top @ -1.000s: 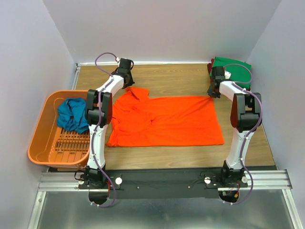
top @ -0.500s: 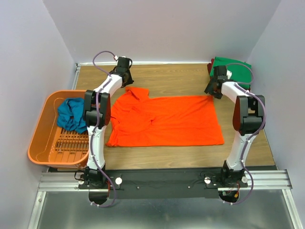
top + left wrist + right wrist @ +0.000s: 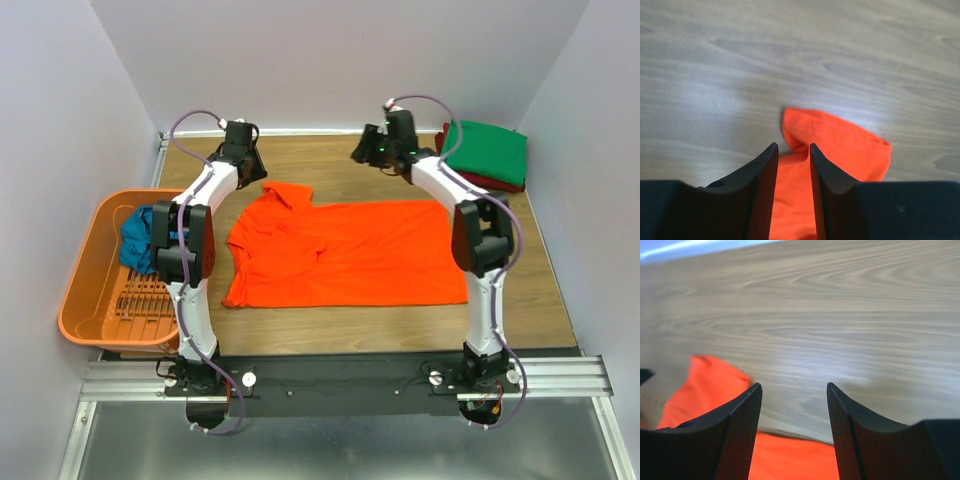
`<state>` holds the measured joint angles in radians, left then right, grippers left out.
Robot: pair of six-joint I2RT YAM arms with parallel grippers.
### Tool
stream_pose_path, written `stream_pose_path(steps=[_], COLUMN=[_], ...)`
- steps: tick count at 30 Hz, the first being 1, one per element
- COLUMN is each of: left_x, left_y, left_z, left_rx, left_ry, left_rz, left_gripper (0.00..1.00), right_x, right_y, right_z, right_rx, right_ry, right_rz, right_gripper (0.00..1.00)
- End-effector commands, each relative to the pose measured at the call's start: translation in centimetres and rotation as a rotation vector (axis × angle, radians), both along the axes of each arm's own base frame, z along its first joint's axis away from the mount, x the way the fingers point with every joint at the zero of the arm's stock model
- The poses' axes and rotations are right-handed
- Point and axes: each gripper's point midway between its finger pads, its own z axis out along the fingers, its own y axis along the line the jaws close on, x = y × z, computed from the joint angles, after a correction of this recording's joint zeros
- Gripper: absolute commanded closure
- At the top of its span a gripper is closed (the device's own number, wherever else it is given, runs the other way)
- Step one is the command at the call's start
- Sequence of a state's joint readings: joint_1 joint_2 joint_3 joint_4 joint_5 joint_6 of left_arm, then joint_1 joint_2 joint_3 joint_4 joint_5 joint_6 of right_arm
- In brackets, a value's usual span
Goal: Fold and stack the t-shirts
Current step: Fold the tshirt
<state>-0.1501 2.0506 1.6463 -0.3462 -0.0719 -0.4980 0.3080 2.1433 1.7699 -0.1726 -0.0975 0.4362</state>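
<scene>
The orange t-shirt lies spread flat in the middle of the table, its left side rumpled. My left gripper hovers over its back left tip, open. In the left wrist view the orange cloth shows below and beyond the parted fingers of that gripper, not pinched. My right gripper is open over bare wood behind the shirt. In the right wrist view the gripper holds nothing and the shirt lies lower left. A folded green t-shirt rests on a dark red one at the back right. A teal-blue t-shirt lies bunched in the basket.
An orange plastic basket stands off the table's left side. Grey walls close in on the left, back and right. The wooden table shows bare boards behind the orange shirt and along its front edge.
Both grippers have opened and let go of the orange shirt. The right arm has swung left from the shirt's back right corner to the back middle. The left gripper shifted slightly back and left.
</scene>
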Motion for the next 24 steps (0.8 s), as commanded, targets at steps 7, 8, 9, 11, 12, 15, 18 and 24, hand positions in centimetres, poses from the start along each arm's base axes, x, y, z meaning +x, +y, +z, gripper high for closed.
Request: stream_pose_path(steps=[7, 8, 9, 11, 12, 15, 18, 24], left_x=[-3.0, -3.0, -3.0, -3.1, -3.0, -3.1, -3.2, -3.4], left_y=[-1.6, -1.8, -1.9, -1.9, -1.9, -1.6, -1.5, -1.3], left_z=[-2.7, -2.8, -2.9, -3.2, -3.4, -4.1, -5.0, -6.3], left_rx=[-0.102, -0.115, -0.118, -0.118, -0.116, -0.108, -0.105, -0.102], left_ry=[0.072, 0.072, 0.074, 0.078, 0.080, 0.097, 0.113, 0.146], left_rz=[-0.089, -0.101, -0.105, -0.109, -0.106, -0.095, -0.093, -0.074], left_gripper=[0.64, 0.65, 0.65, 0.65, 0.65, 0.67, 0.68, 0.73], right_x=[0.4, 0.3, 0.0, -0.2, -0.3, -0.7, -1.3, -2.4], right_y=[12.6, 13.3, 13.8, 14.3, 14.7, 15.7, 16.7, 17.7], right_z=[-5.4, -6.5, -7.0, -7.8, -8.6, -9.4, -9.9, -11.4], right_rx=[0.194, 0.194, 0.201, 0.202, 0.206, 0.223, 0.240, 0.252], right_ry=[0.038, 0.054, 0.067, 0.082, 0.095, 0.116, 0.136, 0.182], right_rz=[0.287, 0.291, 0.291, 0.289, 0.289, 0.299, 0.309, 0.300], right_gripper=[0.40, 0.40, 0.40, 0.40, 0.40, 0.41, 0.42, 0.45])
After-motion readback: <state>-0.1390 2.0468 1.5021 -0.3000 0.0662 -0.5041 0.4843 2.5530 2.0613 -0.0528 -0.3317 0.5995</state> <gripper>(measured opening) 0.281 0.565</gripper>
